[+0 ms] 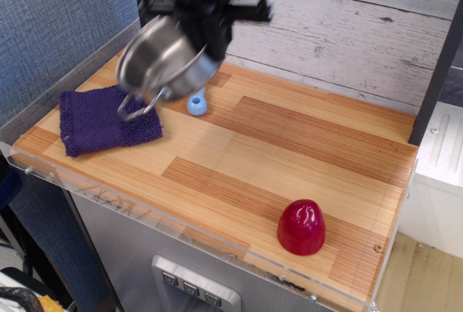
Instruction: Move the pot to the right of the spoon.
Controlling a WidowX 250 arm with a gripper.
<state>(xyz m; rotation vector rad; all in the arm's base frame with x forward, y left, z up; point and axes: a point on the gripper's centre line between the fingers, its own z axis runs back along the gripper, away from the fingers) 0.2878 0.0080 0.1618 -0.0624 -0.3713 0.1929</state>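
The shiny steel pot (pixel 163 62) hangs tilted in the air, high above the back left of the wooden table, one wire loop handle dangling at its lower left. My gripper (pixel 208 40) is shut on the pot's right rim, and the black arm rises out of the top of the view. Just below the pot, the light blue handle of the spoon (pixel 197 103) shows on the table; its grey bowl is hidden behind the pot.
A purple knitted cloth (pixel 107 119) lies at the left. A red dome-shaped object (pixel 301 226) stands near the front right edge. A grey plank wall (pixel 347 30) runs along the back; a dark post (pixel 434 73) stands at the right.
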